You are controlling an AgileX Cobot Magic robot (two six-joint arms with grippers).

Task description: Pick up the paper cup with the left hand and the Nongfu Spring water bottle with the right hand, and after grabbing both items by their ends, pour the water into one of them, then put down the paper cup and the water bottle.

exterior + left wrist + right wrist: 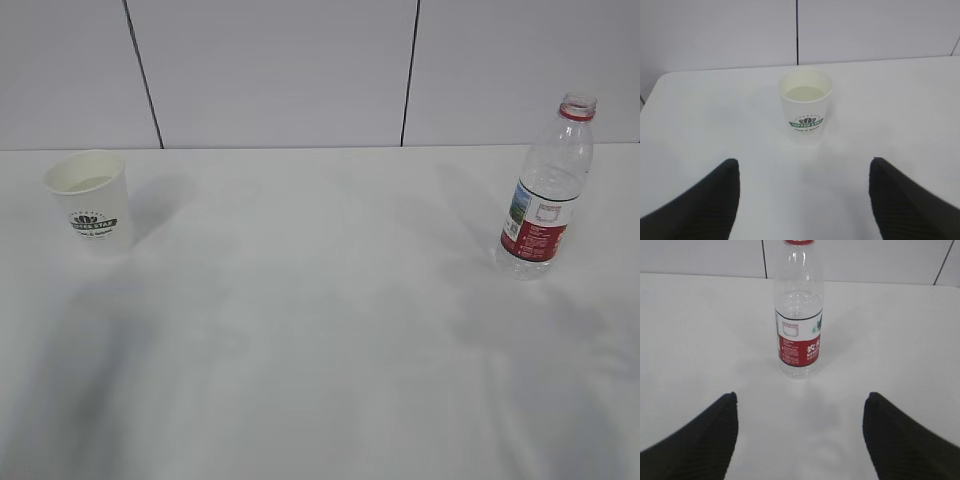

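Note:
The white paper cup [90, 200] with a dark green logo stands upright at the table's far left; in the left wrist view the paper cup [805, 105] holds clear water. My left gripper [804, 165] is open, well short of the cup, with nothing between its black fingers [715, 200]. The Nongfu Spring water bottle [546, 190] stands upright at the far right, uncapped, with a red neck ring. In the right wrist view the water bottle [798, 310] looks nearly empty. My right gripper [799, 400] is open, short of the bottle. Neither arm shows in the exterior view.
The white table [320, 340] runs back to a pale panelled wall [280, 70] with dark seams. Soft shadows lie across the table's near half. The table's rounded left corner [660, 82] shows in the left wrist view.

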